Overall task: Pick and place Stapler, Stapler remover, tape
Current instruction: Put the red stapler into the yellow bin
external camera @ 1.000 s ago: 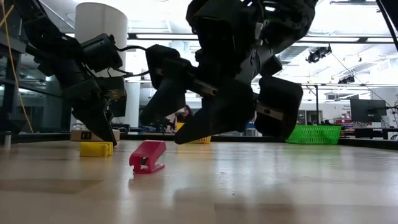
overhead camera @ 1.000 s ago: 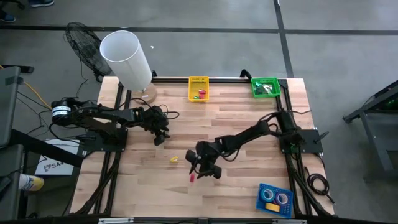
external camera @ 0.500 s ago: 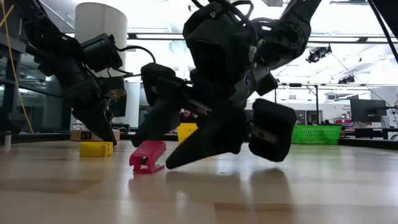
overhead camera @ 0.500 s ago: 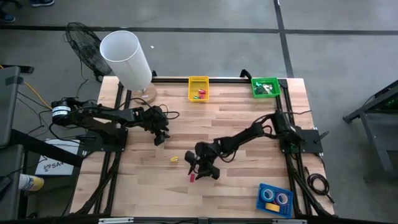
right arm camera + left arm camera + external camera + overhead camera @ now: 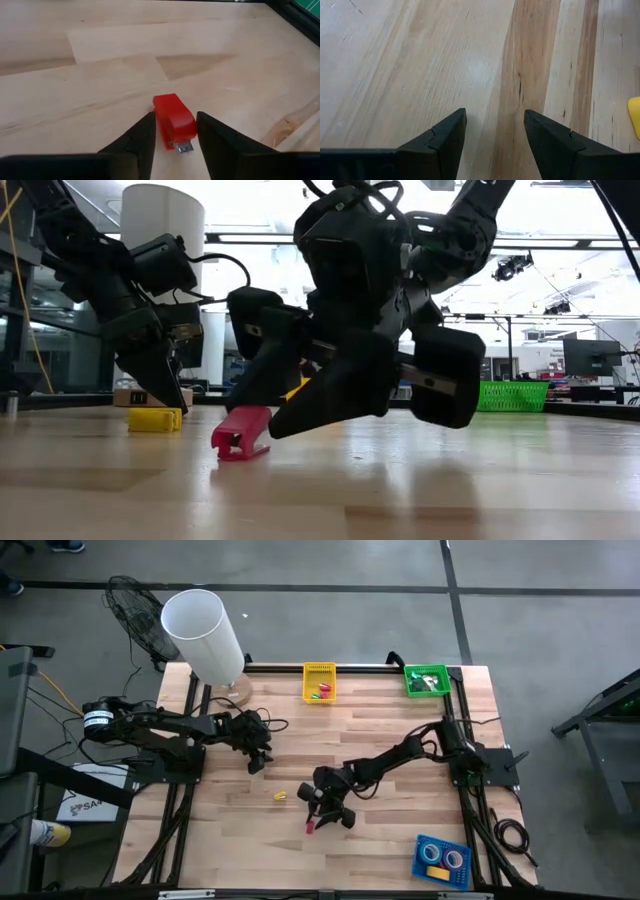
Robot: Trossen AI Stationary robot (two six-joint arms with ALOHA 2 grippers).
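The right gripper (image 5: 318, 812) was down low over the middle of the table (image 5: 400, 725), its fingers (image 5: 134, 142) spread apart with the small red stapler (image 5: 173, 121) lying between them, and in the right wrist view there was bare wood on each side of the stapler, so the pads stood beside it rather than pressed on it. From table height the red stapler (image 5: 241, 434) sat flat on the wood with the dark fingertips coming down around its far end. The left gripper (image 5: 256, 761) waited over the table's left part, fingers (image 5: 441, 141) parted and holding nothing, only bare boards between them. A little yellow stapler (image 5: 281, 796) lay between the two grippers, well off to the far left of the red one and apart from both tools. Up at the far edge sat a yellow bin (image 5: 319, 681) with a few small pieces in it and a green bin (image 5: 425, 679). Near the front right corner a blue tray (image 5: 440, 860) held the tape (image 5: 433, 853), two ring-shaped rolls side by side. A white cylinder (image 5: 202, 635) stood at the far left corner.
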